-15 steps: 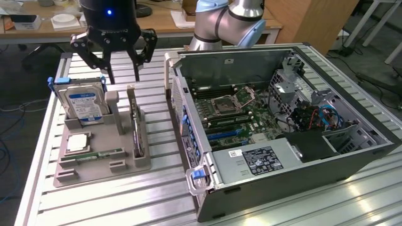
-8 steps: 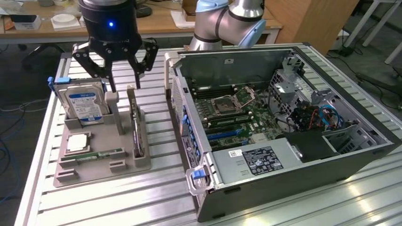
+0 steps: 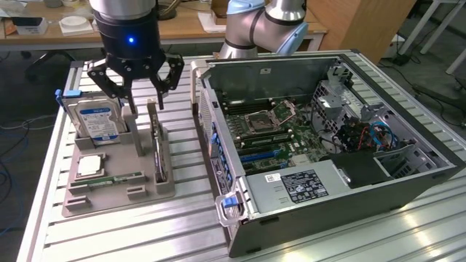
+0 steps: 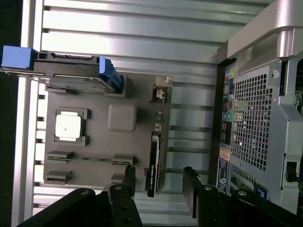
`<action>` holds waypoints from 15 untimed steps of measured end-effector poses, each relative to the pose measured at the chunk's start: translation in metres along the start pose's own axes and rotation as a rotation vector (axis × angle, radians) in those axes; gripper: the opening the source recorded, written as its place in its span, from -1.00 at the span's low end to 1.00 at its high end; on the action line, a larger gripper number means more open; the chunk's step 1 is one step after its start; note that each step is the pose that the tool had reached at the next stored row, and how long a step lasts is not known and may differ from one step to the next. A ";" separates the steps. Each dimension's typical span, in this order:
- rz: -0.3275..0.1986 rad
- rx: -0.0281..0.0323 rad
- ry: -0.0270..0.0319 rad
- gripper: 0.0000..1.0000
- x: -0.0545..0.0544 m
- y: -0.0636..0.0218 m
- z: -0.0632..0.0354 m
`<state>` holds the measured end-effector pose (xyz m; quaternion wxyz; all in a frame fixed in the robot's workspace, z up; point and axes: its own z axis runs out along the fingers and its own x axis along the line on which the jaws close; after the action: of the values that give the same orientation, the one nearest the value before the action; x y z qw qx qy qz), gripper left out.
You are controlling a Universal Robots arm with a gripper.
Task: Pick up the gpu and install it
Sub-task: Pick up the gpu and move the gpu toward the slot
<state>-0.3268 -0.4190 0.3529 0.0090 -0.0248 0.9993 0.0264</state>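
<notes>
The gpu point(image 3: 156, 143) is a slim dark card standing on edge in a slot of the grey holder tray point(image 3: 149, 192). My gripper point(image 3: 141, 102) hangs open above the card, nothing between its fingers. In the wrist view the gpu point(image 4: 154, 158) runs as a dark strip, and the gripper point(image 4: 158, 174) has one finger on either side of the card's line. The open computer case point(image 3: 328, 136) lies to the exterior view's right of the tray, its motherboard point(image 3: 273, 131) exposed.
On the same tray stand a silver hard drive point(image 3: 98, 121) with blue clips, a square processor chip point(image 3: 89, 164) and a green memory stick point(image 3: 109, 179). A second arm's base point(image 3: 255, 27) stands behind the case. The slatted metal table point(image 3: 131, 234) carries everything.
</notes>
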 end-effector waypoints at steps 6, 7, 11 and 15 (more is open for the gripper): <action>-0.005 -0.0018 0.0002 0.06 0.000 -0.0018 0.0108; -0.008 -0.0023 0.0003 0.06 0.000 -0.0025 0.0125; -0.017 -0.0034 0.0010 0.06 0.001 -0.0073 0.0195; -0.020 -0.0035 0.0010 0.06 0.001 -0.0108 0.0267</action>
<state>-0.3269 -0.4284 0.3256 0.0087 -0.0349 0.9990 0.0281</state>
